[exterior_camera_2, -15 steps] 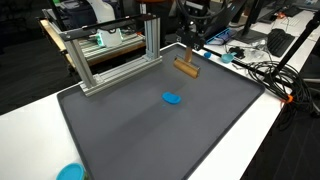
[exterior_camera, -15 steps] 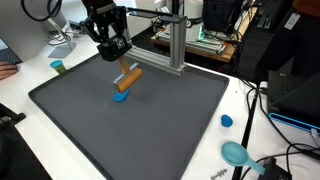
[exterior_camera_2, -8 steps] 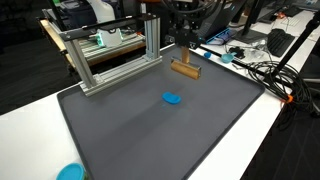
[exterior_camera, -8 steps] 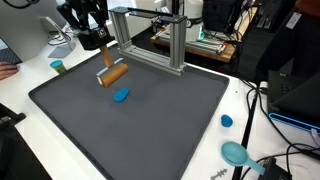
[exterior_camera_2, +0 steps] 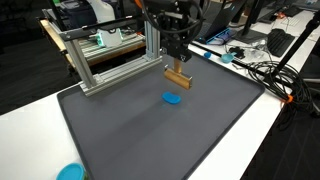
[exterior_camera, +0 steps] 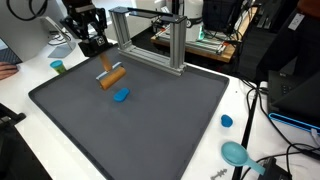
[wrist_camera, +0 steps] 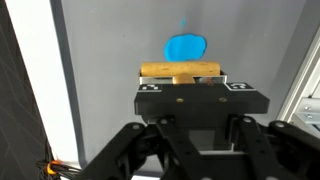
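gripper [wrist_camera: 184,86] clamps wooden roller [wrist_camera: 160,69]

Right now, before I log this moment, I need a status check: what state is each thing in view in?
gripper: shut on the wooden roller.
wooden roller: held level, seemingly clear of the mat.
blue disc: lying flat on the mat, apart from the gripper.
metal frame: standing upright at the mat's far edge.
blue cap: lying off the mat.
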You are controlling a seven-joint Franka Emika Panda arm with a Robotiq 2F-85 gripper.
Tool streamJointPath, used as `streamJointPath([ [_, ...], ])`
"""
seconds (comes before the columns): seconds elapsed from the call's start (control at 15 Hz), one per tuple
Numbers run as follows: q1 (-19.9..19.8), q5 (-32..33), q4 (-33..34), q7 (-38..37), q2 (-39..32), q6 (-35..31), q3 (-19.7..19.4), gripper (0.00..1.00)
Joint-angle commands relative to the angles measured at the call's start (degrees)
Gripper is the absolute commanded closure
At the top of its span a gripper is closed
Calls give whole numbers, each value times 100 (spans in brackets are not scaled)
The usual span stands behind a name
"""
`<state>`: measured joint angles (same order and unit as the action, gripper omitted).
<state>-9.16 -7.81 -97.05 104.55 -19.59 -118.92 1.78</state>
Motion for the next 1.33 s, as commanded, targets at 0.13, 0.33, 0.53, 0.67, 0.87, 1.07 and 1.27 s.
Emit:
streamJointPath([
  [0.13, -194, -80, -415, 404, -117, -322, -74, 78],
  [0.33, -273, -257, -537, 459, -233, -331, -18, 78],
  [0.53, -194, -53, -434, 282, -366, -235, -74, 53],
  [0.67, -203, -76, -450, 376, -383, -366, -50, 78],
  [0.87, -163, -6, -383, 315, -522, -430, -52, 78],
  [1.07, -170, -31, -319, 346, -629, -553, -17, 78],
  [1.27, -156, -30, -342, 367, -567, -619, 16, 78],
])
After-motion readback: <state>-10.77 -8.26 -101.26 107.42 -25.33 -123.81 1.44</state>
